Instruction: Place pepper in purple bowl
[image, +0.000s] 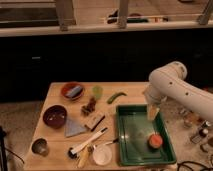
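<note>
We see the pincer (152, 113) hanging at the end of the white arm (170, 85), over the far right part of the green tray (134, 134). We cannot tell how far open it is, nor whether it has hold of anything.

The pepper (115, 97) lies on the tabletop (57, 90), to the left of the pincer in the view and a little farther back, just beyond the tray's far left corner and apart from the pincer. The purple bowl (55, 116) sits well to the left of the pincer, near the tabletop's left edge, well apart from the pepper.

Between the pincer and the bowl, left of the pepper, stands a pale green cup (97, 91), with an orange-red bowl (73, 90) to its left. An orange round thing (155, 141) rests in the tray, nearer to us than the pincer. A metal cup (40, 146) stands at the near left corner, farthest from the pincer.
</note>
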